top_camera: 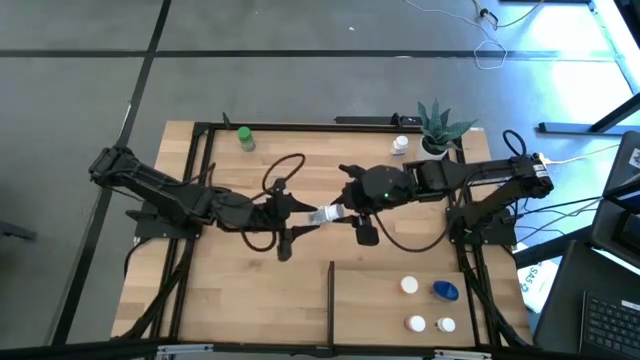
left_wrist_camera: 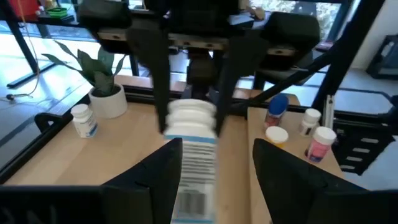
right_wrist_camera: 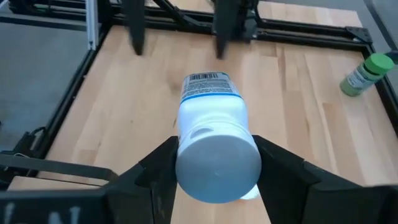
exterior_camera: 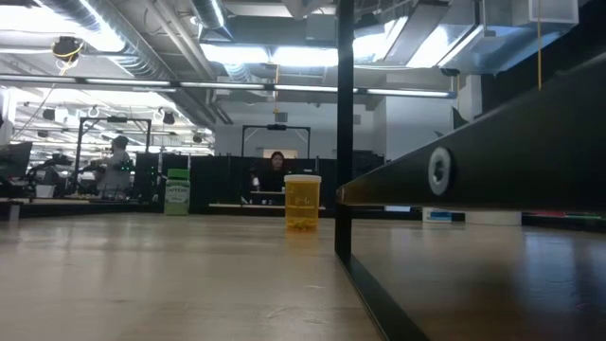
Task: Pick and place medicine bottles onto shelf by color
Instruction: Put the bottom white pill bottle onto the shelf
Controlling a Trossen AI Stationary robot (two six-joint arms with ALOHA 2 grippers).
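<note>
overhead, the white bottle (top_camera: 327,214) hangs mid-table between left gripper (top_camera: 300,212) and right gripper (top_camera: 352,212), both half-closed on it. left wrist: fingers flank the label. right wrist: fingers pinch beside the cap; light, rigid, slick plastic, best held round the body.

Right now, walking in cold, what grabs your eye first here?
The white bottle, held sideways in mid-air over the table's middle, both hands on it: left hand at the label end, right hand at the cap end. Next, the bottles on the shelf at the near right corner, a blue-capped bottle among white-capped ones, and the green bottle alone at the far left.
</note>
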